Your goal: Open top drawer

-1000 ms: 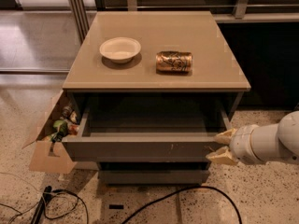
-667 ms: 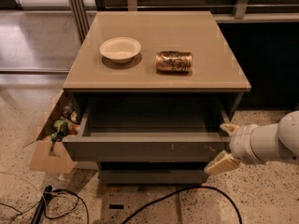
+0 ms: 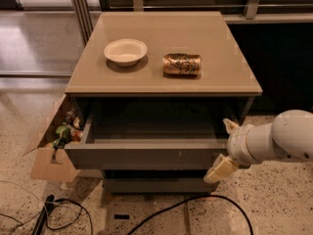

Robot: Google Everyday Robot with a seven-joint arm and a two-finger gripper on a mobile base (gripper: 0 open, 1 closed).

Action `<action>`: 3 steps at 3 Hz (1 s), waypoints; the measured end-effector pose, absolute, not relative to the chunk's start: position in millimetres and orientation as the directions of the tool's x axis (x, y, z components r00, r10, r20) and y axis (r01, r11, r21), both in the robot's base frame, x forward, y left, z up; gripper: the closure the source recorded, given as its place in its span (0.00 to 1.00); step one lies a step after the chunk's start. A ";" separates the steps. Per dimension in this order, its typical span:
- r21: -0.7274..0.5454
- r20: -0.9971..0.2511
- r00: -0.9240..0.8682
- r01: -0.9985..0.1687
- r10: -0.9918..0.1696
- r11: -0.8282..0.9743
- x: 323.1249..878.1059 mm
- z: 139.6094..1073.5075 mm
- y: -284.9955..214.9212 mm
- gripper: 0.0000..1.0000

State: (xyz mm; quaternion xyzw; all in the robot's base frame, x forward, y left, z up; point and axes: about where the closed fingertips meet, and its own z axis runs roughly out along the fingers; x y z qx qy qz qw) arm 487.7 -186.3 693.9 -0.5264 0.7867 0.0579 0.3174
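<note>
— Looking for the top drawer (image 3: 146,155). Where?
— Right under the tabletop (image 3: 230,80). Pulled out toward the camera, with the dark inside showing.
— And the hand (image 3: 225,148)?
— Just off the right end of the drawer front, at about the same height. Spread wide, one finger up and one down, pinching nothing.
— Touching the drawer?
— Hard to tell. Very close to the right corner, maybe brushing it.
— Which way from the hand to the drawer?
— To the left in the view. Long side of the front running left to right, with only its end facing the hand.
— Looks like what?
— Dark grey, flat, no handle. Tiny white scratch marks a bit right of the middle. Bigger looking than the grey drawer (image 3: 156,184) below, which is tucked further back.
— Much left to do?
— Probably not. Looks open enough already. Maybe just moving the hand off to the right without bumping the corner.
— Anything else around?
— A white bowl (image 3: 125,51) and a can (image 3: 182,64) on its side, up on the tabletop, near each other but apart. A cardboard box (image 3: 49,163) by the left side, and cables (image 3: 171,210) on the floor.
</note>
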 end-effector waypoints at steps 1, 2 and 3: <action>-0.188 -0.568 -0.258 -0.884 -0.782 0.429 499.5 659.4 -166.4 0.00; -0.188 -0.568 -0.258 -0.884 -0.782 0.429 499.5 659.4 -166.3 0.00; -0.188 -0.568 -0.258 -0.884 -0.782 0.429 499.5 659.4 -166.3 0.19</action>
